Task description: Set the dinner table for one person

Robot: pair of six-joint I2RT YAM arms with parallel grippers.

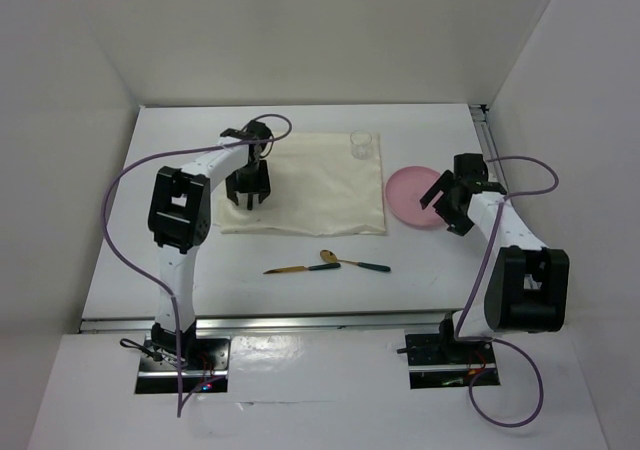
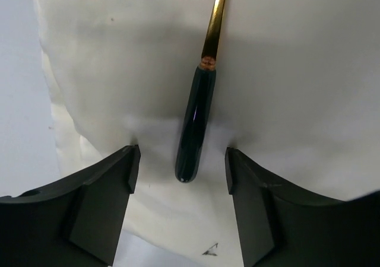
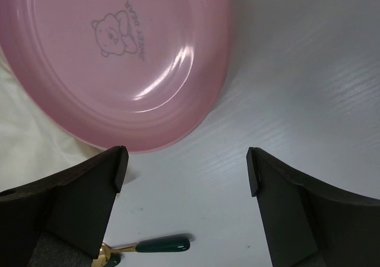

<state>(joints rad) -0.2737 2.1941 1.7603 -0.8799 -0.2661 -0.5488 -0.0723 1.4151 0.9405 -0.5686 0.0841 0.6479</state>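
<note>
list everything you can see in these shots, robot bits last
dinner table: 1, white, under everything
cloth: 1, cream, far middle of the table
glass: 1, clear, on the cloth's far right corner
plate: 1, pink with bear print, bare table right of the cloth
spoon: 1, gold, green handle, in front of the cloth
second utensil: 1, gold, dark handle, left of the spoon
third utensil: 1, gold stem, green handle, on the cloth
cables: 2, purple, one per arm
left end effector: 1, black, open, straddling the third utensil
right end effector: 1, black, open, beside the plate
</note>
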